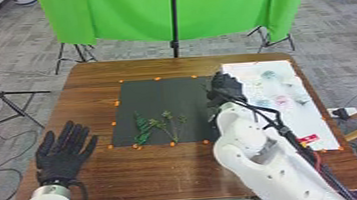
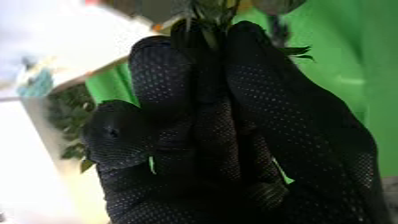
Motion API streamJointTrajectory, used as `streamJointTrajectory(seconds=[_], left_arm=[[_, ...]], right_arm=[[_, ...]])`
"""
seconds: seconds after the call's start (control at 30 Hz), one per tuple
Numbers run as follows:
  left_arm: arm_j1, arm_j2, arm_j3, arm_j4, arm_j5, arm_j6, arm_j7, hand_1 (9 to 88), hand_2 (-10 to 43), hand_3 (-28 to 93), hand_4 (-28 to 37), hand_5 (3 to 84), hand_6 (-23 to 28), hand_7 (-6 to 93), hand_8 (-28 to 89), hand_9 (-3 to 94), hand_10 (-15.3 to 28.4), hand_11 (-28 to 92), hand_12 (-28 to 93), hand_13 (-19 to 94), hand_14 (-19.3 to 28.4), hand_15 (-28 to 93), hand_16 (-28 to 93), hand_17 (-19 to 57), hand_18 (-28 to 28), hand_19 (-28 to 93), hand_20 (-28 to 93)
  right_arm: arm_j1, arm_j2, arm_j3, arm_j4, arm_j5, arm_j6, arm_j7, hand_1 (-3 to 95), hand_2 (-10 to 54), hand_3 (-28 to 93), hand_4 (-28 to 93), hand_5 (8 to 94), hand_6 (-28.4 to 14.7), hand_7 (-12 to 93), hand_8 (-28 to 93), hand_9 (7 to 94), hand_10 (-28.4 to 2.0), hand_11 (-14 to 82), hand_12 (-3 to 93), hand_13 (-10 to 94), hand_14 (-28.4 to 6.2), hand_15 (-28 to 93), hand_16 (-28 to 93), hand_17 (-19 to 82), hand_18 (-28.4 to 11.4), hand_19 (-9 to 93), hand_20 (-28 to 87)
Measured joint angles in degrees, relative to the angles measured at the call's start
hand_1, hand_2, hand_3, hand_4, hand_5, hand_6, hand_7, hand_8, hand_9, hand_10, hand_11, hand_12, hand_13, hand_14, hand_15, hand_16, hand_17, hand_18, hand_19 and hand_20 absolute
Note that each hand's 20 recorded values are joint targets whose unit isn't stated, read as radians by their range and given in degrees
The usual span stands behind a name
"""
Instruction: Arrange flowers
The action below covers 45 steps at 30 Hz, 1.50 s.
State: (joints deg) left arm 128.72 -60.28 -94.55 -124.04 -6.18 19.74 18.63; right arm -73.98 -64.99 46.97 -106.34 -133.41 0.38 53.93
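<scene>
In the head view, my right hand point(image 1: 228, 87) is over the right edge of the black mat point(image 1: 153, 97). The right wrist view shows my right hand point(image 2: 200, 120) with its fingers round a green sprig point(image 2: 213, 11); stems show between the fingertips, and leaves point(image 2: 71, 120) stick out beside the thumb. On the mat's lower part lie a leafy green sprig point(image 1: 143, 126) and thin branching stems point(image 1: 170, 124). Pale blue flowers point(image 1: 264, 103) and a pink one point(image 1: 282, 100) rest on the white sheet point(image 1: 314, 122). My left hand point(image 1: 64, 152) is open, left of the mat.
The brown wooden table point(image 1: 162, 171) surrounds the mat, which has orange tape along its edges. A red tag point(image 1: 309, 139) hangs from my right arm. A green cloth point(image 1: 125, 16) hangs on a stand beyond the table's far edge.
</scene>
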Motion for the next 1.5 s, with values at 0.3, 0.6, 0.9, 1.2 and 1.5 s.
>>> streamJointTrajectory(seconds=[0.3,0.6,0.9,1.2,1.5], left_arm=[[-0.8,0.83,0.26,0.2,-0.69,0.05,-0.03,27.8,18.3,73,-28.3,45.9,6.8,19.9,-11,41.8,14.9,31,12,32,14.5,47,-9,-4.9,14.1,39,16],[-0.8,0.9,0.15,0.28,-2.56,0.27,0.48,27.8,18.2,73,-28.3,46.1,6.7,20.4,-11,42.1,14.8,32,12,33,14.5,47,-9,-4.8,14.1,39,16],[-0.8,1.05,0.48,0.2,-3.82,1.6,0.88,27.7,18.3,73,-28.3,46.6,6.7,21.3,-11,42.7,14.8,33,12,33,14.6,49,-9,-4.7,14.2,40,16],[-0.5,1.06,0.38,0.14,-4.65,2.45,1.98,27.7,18.4,74,-28.3,46.7,6.8,21.8,-12,42.8,14.8,33,12,34,14.7,49,-9,-4.6,14.2,41,17],[0.4,0.87,-0.35,-0.02,-4.89,2.44,2.77,27.7,18.4,74,-28.3,46.5,6.7,22.0,-12,42.8,14.7,33,12,34,14.7,49,-9,-4.6,14.3,41,16]], right_arm=[[-3.4,-2.4,-1.0,0.4,0.6,-2.4,0.9,63.4,-9.5,66,-15,68.8,-1.6,51,18,86.1,-10.4,17.5,48.2,75,-6.6,53,44,52,-21.5,93,46],[-3.8,-3.1,-2.7,3.4,-1.5,1.0,1.6,62.8,-9.5,67,-17,67.6,-2.4,50,16,84.6,-10.8,18.9,48.5,74,-7.2,54,44,51,-22.2,93,46],[-4.7,-3.8,-2.6,2.8,-1.3,0.8,1.8,57.9,-9.5,65,-19,62.3,-7.8,14,-8,82.6,-13.2,18.4,45.3,71,-10.9,56,40,48,-24.1,93,41],[-4.9,-3.6,-2.5,1.7,-0.4,0.8,1.9,52.2,-9.5,67,-19,59.9,-9.1,10,-7,79.3,-15.5,23.9,40.3,70,-14.0,59,35,47,-24.8,93,40],[-5.5,-0.3,-1.2,-3.5,-0.4,0.5,0.4,41.4,-9.5,71,-17,60.2,-9.0,11,-7,70.7,-21.1,30.0,24.1,65,-17.1,63,29,42,-26.6,93,38]])
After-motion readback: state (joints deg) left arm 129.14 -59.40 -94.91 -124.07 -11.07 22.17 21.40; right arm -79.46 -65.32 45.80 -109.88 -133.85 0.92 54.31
